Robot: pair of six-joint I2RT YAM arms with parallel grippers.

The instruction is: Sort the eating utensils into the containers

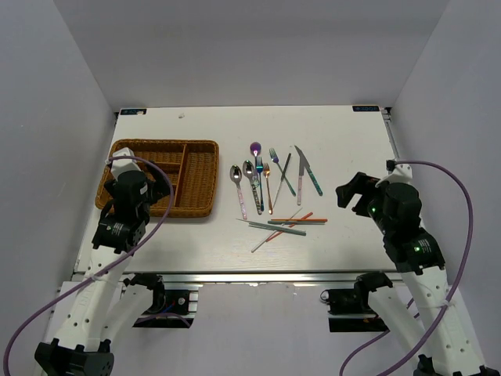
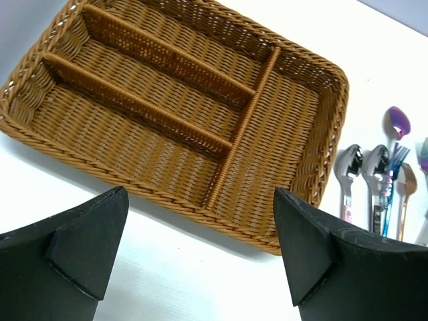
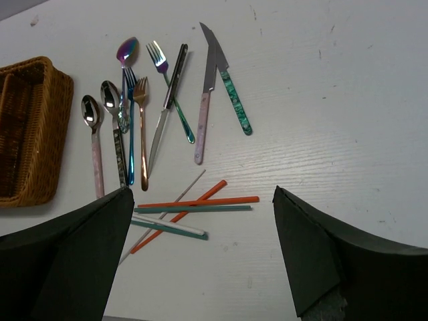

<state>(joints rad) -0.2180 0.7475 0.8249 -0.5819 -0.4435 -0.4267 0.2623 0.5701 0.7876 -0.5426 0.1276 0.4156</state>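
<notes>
Top view: the wicker tray (image 1: 196, 182) lies on the left of the desk (image 1: 352, 141). Spoons (image 1: 236, 173), forks (image 1: 273, 153) and knives (image 1: 300, 158) lie in a row just right of it, with crossed chopsticks (image 1: 297, 222) nearer the arms. The left pincer (image 1: 124, 166) hangs over the tray's left end. The right pincer (image 1: 352, 192) hangs right of the utensils.

Left wrist view: the left pincer is spread wide and grips nothing.

Right wrist view: the right pincer is spread wide and grips nothing, with the chopsticks between its fingers.

No writing can be read; small tags (image 1: 133, 111) on the far table (image 1: 352, 235) edge seem too blurred.
</notes>
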